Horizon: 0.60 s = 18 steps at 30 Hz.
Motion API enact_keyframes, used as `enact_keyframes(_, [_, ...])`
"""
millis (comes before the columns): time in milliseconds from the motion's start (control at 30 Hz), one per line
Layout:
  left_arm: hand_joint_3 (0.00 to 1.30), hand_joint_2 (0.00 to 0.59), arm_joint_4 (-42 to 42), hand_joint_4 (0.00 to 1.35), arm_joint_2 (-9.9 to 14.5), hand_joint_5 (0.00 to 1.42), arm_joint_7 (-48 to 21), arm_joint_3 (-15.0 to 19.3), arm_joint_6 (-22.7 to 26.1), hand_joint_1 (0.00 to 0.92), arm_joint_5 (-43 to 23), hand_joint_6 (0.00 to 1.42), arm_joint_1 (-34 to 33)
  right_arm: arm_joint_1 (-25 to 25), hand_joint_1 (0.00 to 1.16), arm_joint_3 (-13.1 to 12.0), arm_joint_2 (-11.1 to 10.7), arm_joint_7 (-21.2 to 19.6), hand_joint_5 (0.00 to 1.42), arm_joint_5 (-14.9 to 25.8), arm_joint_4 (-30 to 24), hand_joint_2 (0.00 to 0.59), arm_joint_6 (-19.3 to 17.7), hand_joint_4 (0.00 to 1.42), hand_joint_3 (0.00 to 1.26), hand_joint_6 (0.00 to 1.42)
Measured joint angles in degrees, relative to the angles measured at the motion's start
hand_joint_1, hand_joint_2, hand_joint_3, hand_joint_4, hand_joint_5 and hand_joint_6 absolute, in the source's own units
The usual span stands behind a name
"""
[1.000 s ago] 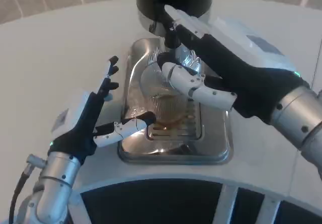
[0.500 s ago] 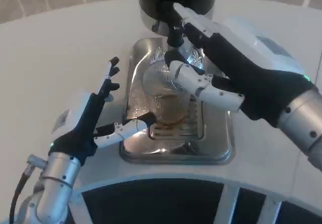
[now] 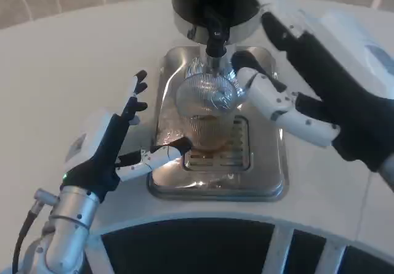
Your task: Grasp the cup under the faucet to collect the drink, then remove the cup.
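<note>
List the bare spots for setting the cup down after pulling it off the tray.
Free: white table left of the drip tray, beyond the left hand. Crowded: the tray, with the cup under the faucet, and the right hand beside it.

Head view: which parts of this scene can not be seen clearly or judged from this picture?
- Black drink dispenser: its top is cut off by the upper edge.
- Right hand: its wrist runs off the right edge.
- Ribbed clear glass cup on the shiny metal drip tray: glare hides how full it is; whether drink is flowing from the black faucet cannot be told.
- Left hand: whether its fingers touch the tray is unclear.
</note>
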Motion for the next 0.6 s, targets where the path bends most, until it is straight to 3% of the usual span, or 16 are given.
enact_keyframes(267, [0.0,0.042,0.35,0.0,-0.21,0.21,-0.05,-0.24,-0.06,0.321,0.02,0.29,-0.46,6.35,0.11,-2.56,-0.12,2.18,0.0,-2.68,-4.87,0.544,0.12,0.0,0.0,0.0])
enact_keyframes(500, [0.0,0.044,0.35,0.0,-0.32,0.22,-0.05,-0.35,-0.39,0.324,0.53,0.29,-0.5,10.4,0.12,-7.45,1.08,5.8,0.0,-4.04,-5.06,0.544,-1.68,0.0,0.0,0.0])
enact_keyframes(600, [0.0,0.045,0.35,0.0,-0.34,0.22,-0.1,-0.33,-0.55,0.325,0.51,0.29,-0.53,12.58,0.12,-10.16,2.9,7.94,0.0,-4.84,-5.06,0.544,-4.18,0.0,0.0,0.0])
